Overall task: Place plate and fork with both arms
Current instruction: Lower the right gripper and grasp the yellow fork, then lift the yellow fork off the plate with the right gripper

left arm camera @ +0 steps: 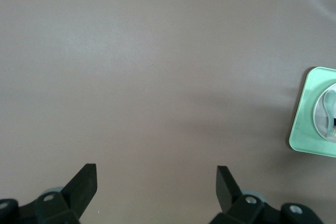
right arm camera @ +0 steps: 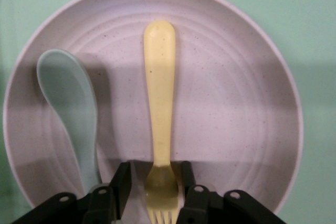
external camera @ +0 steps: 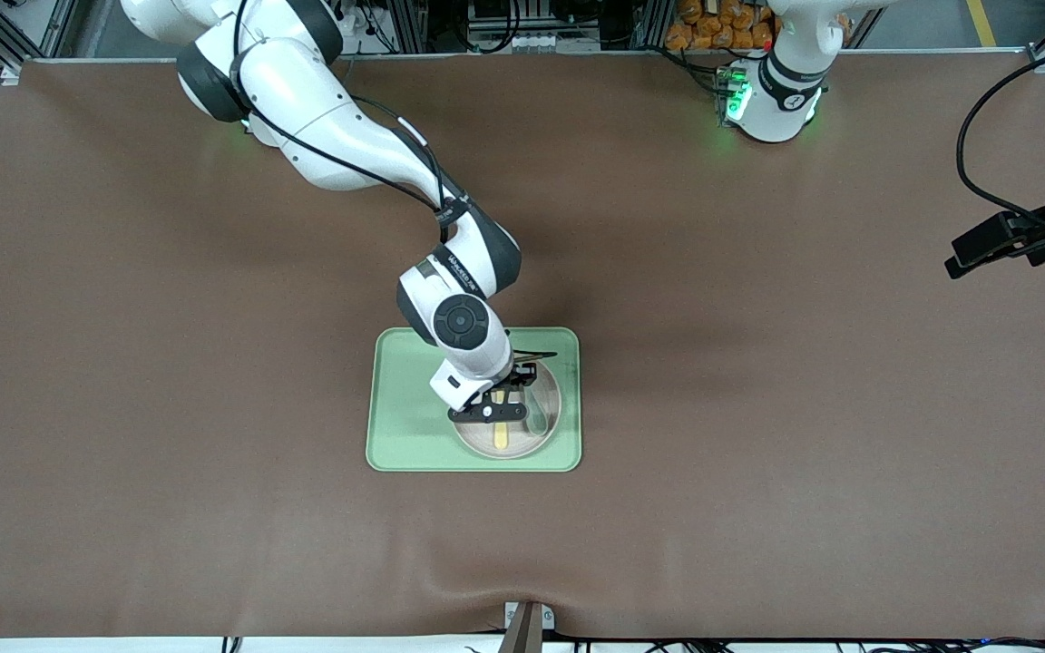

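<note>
The off-white speckled plate (external camera: pixel 522 444) lies on the light-green tray (external camera: pixel 395 435) at the table's middle. The pale-yellow fork (external camera: pixel 502 435) lies on the plate beside a grey-green spoon (external camera: pixel 536 413). My right gripper (external camera: pixel 497 410) is down on the plate. In the right wrist view its fingers (right arm camera: pixel 122 182) close in on the fork's head (right arm camera: pixel 159 87), with the handle lying flat across the plate (right arm camera: pixel 236 103) and the spoon (right arm camera: pixel 68 93) alongside. My left gripper (external camera: pixel 962 258) is open and empty, held above bare table at the left arm's end; it waits (left arm camera: pixel 156 182).
The tray (right arm camera: pixel 315 14) surrounds the plate on all sides. The left wrist view shows a corner of the tray (left arm camera: pixel 304 124) with the plate (left arm camera: pixel 321 109) on it. Brown mat covers the table around the tray.
</note>
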Motion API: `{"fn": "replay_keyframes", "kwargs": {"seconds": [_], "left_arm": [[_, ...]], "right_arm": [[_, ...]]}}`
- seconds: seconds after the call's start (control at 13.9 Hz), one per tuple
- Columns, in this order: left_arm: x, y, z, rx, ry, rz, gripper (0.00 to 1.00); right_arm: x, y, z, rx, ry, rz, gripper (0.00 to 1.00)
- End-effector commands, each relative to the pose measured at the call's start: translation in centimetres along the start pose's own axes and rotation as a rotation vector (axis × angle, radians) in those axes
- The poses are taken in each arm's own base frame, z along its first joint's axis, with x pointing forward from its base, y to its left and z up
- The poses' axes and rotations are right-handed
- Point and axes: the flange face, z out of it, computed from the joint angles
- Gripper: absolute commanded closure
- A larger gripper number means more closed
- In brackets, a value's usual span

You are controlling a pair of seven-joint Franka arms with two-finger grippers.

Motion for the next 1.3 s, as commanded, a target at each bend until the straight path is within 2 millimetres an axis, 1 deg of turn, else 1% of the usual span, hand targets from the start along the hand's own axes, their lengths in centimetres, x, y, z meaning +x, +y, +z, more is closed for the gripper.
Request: {"fn": "replay_keyframes", "kwargs": {"seconds": [0.0, 0.07, 0.14, 0.22, 0.36, 0.65, 0.79, 0.94, 1.01, 1.08, 1.15, 1.22], "left_arm": [[-0.3, 0.1, 0.0, 0.001, -0.003, 0.015, 0.0], [-0.3, 0.2, 0.0, 0.0, -0.002, 0.017, 0.0], [-0.3, 0.2, 0.0, 0.001, -0.003, 0.017, 0.0], [-0.3, 0.2, -0.1, 0.0, 0.0, 0.017, 0.0], [-0.2, 0.2, 0.1, 0.0, -0.002, 0.017, 0.0], [0.0, 0.4, 0.4, -0.002, 0.0, 0.019, 0.0], [0.0, 0.4, 0.5, -0.002, -0.002, 0.019, 0.0], [0.1, 0.4, 0.5, -0.002, 0.0, 0.021, 0.0], [0.1, 0.4, 0.5, -0.002, 0.0, 0.019, 0.0], [0.0, 0.5, 0.5, -0.002, -0.002, 0.021, 0.0], [0.0, 0.5, 0.5, -0.002, -0.002, 0.021, 0.0], [0.0, 0.5, 0.5, -0.002, -0.002, 0.021, 0.0]], "right_arm": [[0.3, -0.1, 0.0, -0.027, 0.019, -0.006, 0.75], [0.5, 0.1, -0.1, -0.026, 0.021, -0.004, 0.83], [0.5, 0.2, -0.1, -0.027, 0.02, -0.003, 0.95], [0.5, 0.2, -0.1, -0.028, 0.018, -0.003, 0.97], [0.6, 0.7, -0.2, -0.036, -0.003, 0.012, 0.97], [1.6, 1.5, -2.3, -0.027, -0.016, 0.039, 0.98], [2.6, 2.9, -2.7, -0.01, -0.021, 0.07, 0.98], [2.7, 3.4, -3.0, -0.017, -0.036, 0.073, 0.98], [2.8, 3.4, -3.8, -0.016, -0.028, 0.074, 0.98], [3.2, 3.9, -4.4, -0.013, -0.024, 0.079, 0.98], [3.9, 4.9, -4.8, -0.009, -0.02, 0.09, 0.98], [4.0, 5.4, -4.6, -0.012, -0.024, 0.071, 0.98]]}}
